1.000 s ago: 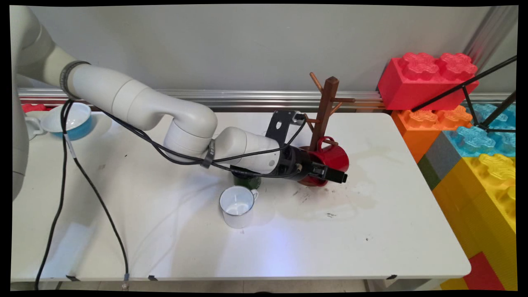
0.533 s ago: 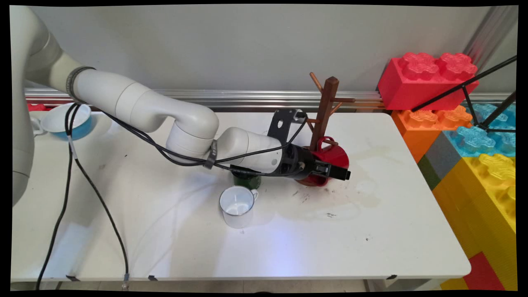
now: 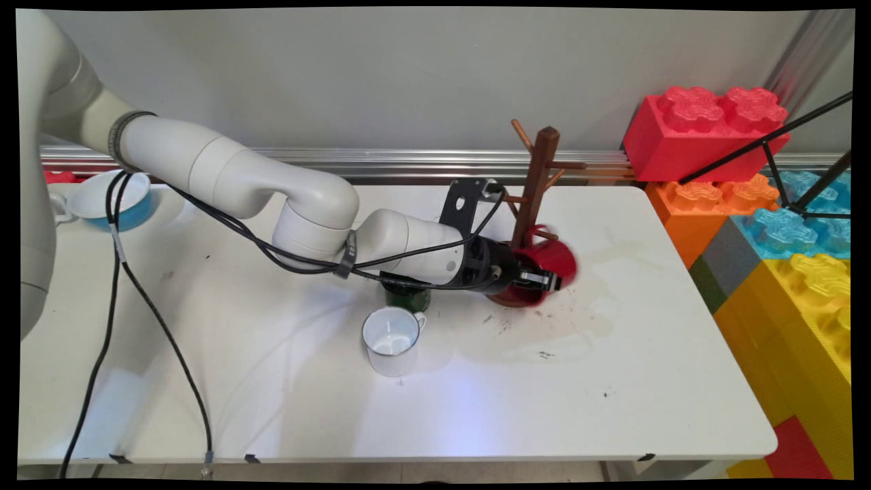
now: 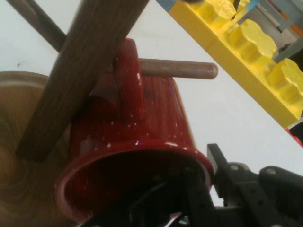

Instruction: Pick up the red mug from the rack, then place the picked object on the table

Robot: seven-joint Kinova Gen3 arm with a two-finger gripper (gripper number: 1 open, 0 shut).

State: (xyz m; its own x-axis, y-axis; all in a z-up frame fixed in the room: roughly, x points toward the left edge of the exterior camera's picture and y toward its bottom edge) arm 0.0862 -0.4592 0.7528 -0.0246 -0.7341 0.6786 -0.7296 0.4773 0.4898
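Note:
A red speckled mug (image 3: pixel 556 256) hangs by its handle on a low peg (image 4: pixel 180 69) of the brown wooden mug tree (image 3: pixel 537 177) at the table's back middle. My gripper (image 3: pixel 544 280) reaches in from the left, level with the mug's mouth. In the hand view the red mug (image 4: pixel 156 123) lies on its side with its open rim toward me. One finger is inside the mouth and the other finger (image 4: pixel 222 170) sits against the outside of the rim, so my gripper (image 4: pixel 203 177) is shut on the mug's wall. The tree's post (image 4: pixel 80 71) crosses in front of the handle.
A dark green cup (image 3: pixel 407 298) stands under my forearm. A white mug (image 3: pixel 391 347) stands nearer the front. A blue and white bowl (image 3: pixel 126 197) sits at the back left. Big toy blocks (image 3: pixel 708 129) are stacked past the table's right edge.
The fingers, which reached past the mug's side before, have drawn in onto its rim. The red mug has shifted slightly and looks smeared by motion.

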